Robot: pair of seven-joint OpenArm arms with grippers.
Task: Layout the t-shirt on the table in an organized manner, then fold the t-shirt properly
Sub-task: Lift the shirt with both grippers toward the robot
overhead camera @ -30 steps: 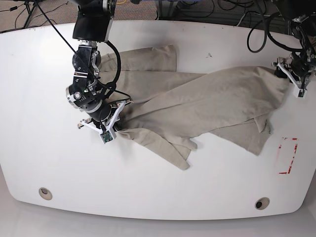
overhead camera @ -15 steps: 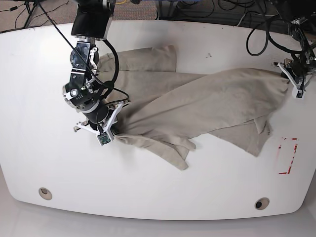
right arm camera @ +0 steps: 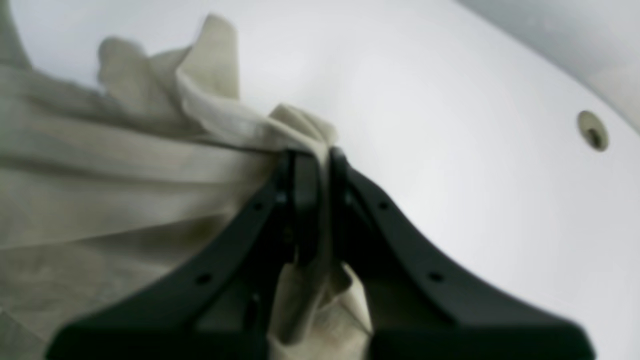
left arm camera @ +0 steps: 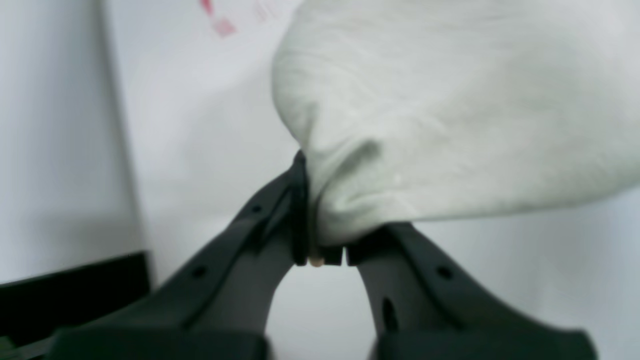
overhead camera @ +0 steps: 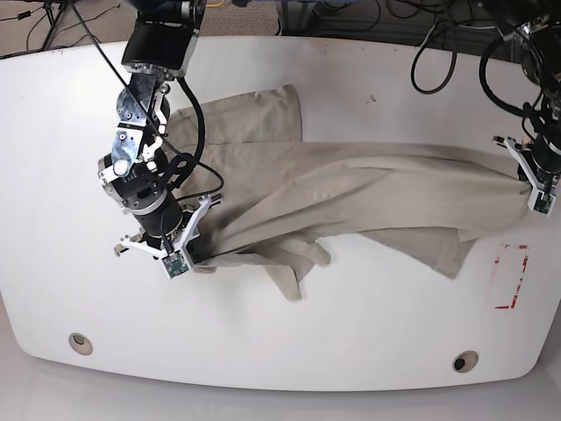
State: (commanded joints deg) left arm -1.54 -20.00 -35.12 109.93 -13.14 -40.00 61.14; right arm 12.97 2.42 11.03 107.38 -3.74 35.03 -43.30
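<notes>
Khaki cotton, the t-shirt [overhead camera: 351, 197], is now drawn tauter across the white counter [overhead camera: 368, 342] than a second ago. Its opposite ends are pinched in the closed jaws of the left gripper [overhead camera: 531, 186] and right gripper [overhead camera: 186, 250], so spreading is judged underway.

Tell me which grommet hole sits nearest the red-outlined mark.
The grommet hole at the front edge on the base view's right, just below the red-outlined mark; the other hole lies far left.

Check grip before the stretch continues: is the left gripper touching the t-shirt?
Touching. The left wrist view shows the left gripper pinching a bunched edge of the t-shirt between its nearly closed jaws.
</notes>
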